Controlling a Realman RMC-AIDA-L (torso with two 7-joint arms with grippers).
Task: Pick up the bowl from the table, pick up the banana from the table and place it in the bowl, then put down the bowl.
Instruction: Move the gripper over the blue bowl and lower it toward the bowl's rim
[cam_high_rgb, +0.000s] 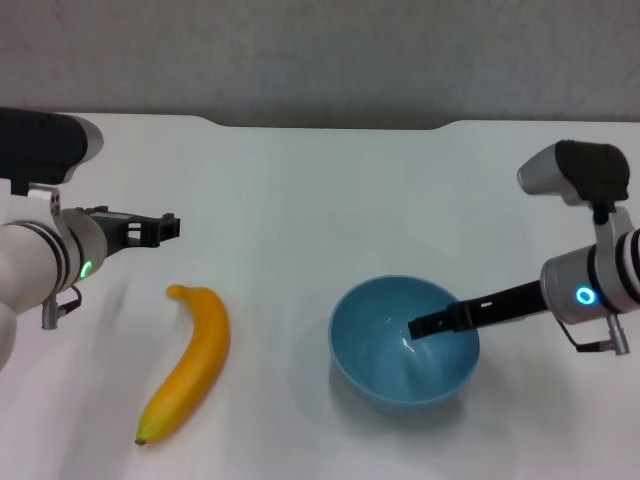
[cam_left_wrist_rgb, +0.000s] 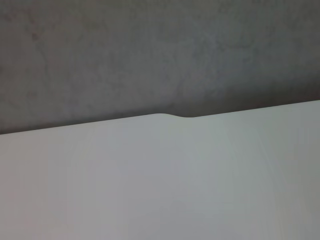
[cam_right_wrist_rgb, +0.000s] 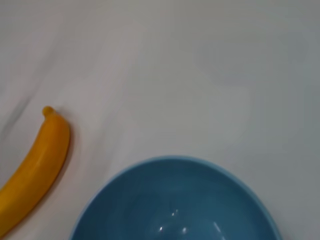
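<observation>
Nearest the robot: banana (cam_high_rgb: 190, 362) lies flat on the table (cam_high_rgb: 320, 200), front-left, its rounded end toward the near edge, the other end pointing away. Right wrist view shows that far end (cam_right_wrist_rgb: 35, 167) beside the bowl, a strip of bare table between them.

Bowl (cam_high_rgb: 404, 353) sits upright on the table, front-right of centre, well apart from the banana. Nothing inside it but the fingers. In the right wrist view its blue inside (cam_right_wrist_rgb: 175, 202) fills the lower part of the picture.

Right gripper (cam_high_rgb: 425, 325) reaches in from the right, dark fingers over the bowl's right rim with tips above the inside. The fingers are wide open; can't tell whether they touch the rim; nothing visibly held.

Left gripper (cam_high_rgb: 165, 227) hangs over the table's left side, beyond the banana, clear of it and holding nothing. Finger gap: can't tell.

Farthest: the table's back edge with a shallow notch (cam_left_wrist_rgb: 175, 116), grey wall behind.
</observation>
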